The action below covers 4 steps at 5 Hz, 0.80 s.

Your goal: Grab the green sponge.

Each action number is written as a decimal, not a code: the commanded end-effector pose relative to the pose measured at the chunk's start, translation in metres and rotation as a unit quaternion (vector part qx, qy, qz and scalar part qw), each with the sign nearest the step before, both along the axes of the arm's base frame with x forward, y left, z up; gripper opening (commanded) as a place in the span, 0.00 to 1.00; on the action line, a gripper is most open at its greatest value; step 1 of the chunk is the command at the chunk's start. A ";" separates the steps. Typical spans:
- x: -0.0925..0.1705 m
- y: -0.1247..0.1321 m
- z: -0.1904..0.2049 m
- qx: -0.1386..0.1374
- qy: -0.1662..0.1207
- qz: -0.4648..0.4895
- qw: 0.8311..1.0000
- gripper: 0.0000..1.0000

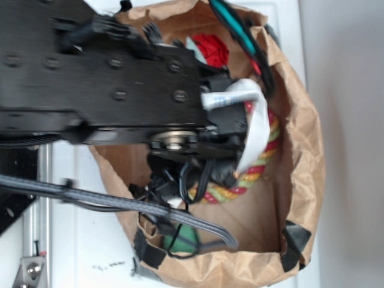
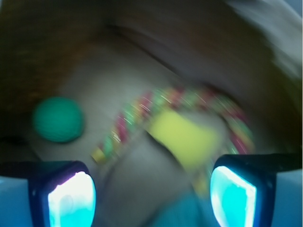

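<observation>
Only the wrist view shows the yellow sponge (image 2: 187, 137), mid-frame inside the rope ring (image 2: 142, 106); the gripper (image 2: 151, 194) hangs above it, jaws apart.

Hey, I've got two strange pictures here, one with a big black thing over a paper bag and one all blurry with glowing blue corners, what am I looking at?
The black thing is a robot arm, seen by an outside camera from above, reaching into a brown paper bag. The blurry picture comes from a camera on the arm's wrist, looking down into the bag. The glowing blue shapes are the two fingers of its gripper, spread open and holding nothing. Below it lie a yellow sponge, a multicoloured rope curving around it, and a green ball. The outside view also shows something red in the bag.
</observation>
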<state>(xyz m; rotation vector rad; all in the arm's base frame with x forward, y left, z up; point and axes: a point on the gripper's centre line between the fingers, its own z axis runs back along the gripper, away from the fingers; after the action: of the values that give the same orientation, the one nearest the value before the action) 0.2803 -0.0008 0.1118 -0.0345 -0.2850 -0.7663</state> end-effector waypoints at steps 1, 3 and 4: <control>0.024 -0.002 0.016 -0.017 -0.065 -0.167 0.984 1.00; 0.035 0.008 0.011 -0.022 -0.067 -0.190 0.979 1.00; 0.041 0.018 0.006 -0.004 -0.065 -0.192 0.979 1.00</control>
<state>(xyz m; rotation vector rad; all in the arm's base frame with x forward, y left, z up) 0.3158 0.0084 0.0967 -0.1039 -0.3573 -1.1540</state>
